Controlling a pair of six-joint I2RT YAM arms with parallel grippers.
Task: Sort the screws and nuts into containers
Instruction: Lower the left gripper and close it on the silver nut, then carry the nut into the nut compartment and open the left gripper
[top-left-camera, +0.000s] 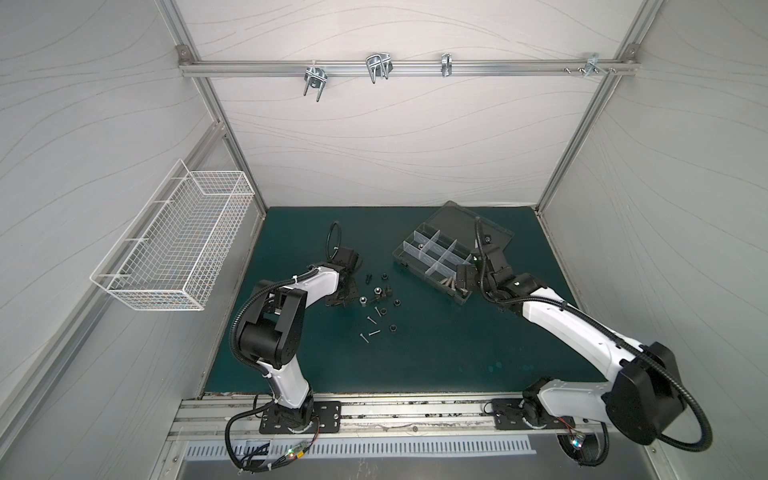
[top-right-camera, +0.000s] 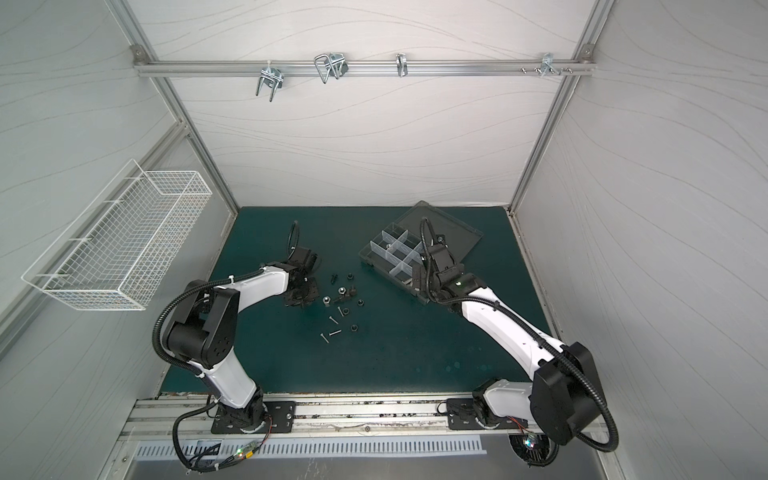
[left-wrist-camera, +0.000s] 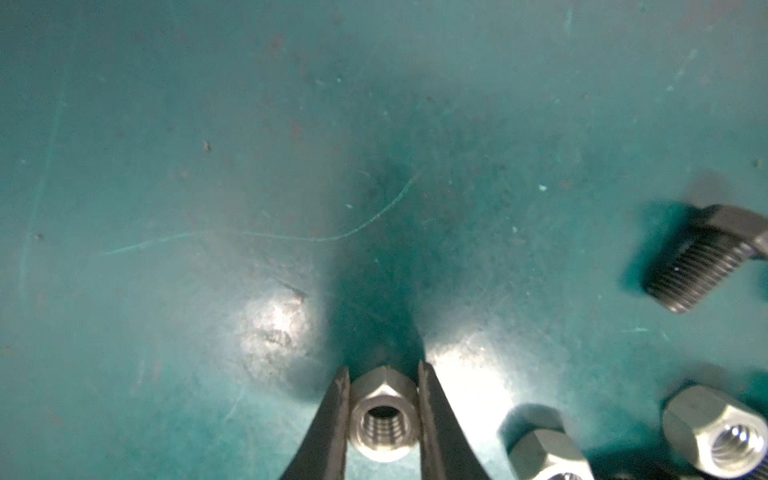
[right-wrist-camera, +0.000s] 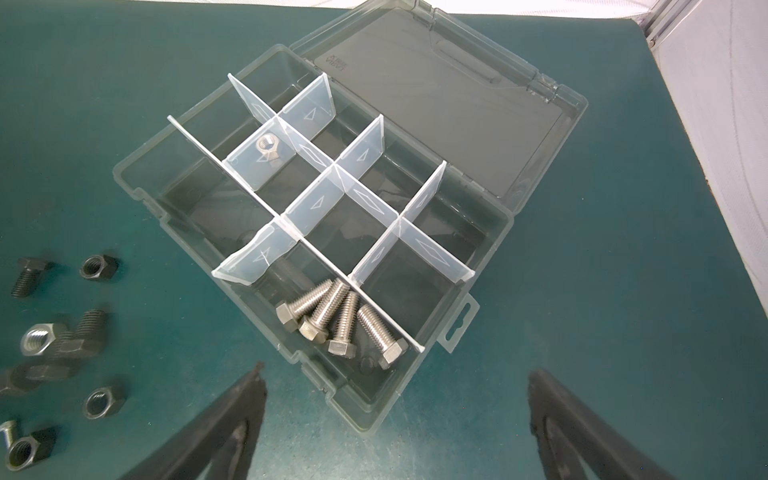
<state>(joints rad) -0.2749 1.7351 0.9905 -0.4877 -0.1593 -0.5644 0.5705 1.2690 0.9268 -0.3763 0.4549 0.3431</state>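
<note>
My left gripper is shut on a silver nut, both fingers pressed against its sides, low over the green mat. In both top views it sits left of the loose pile. Two more silver nuts and a black screw lie beside it. My right gripper hangs open and empty by the near corner of the containers' clear box. One compartment holds several silver screws, another holds a silver nut.
Loose black nuts, black screws and thin screws are scattered on the mat between the arms. The box lid lies open toward the back wall. A white wire basket hangs on the left wall.
</note>
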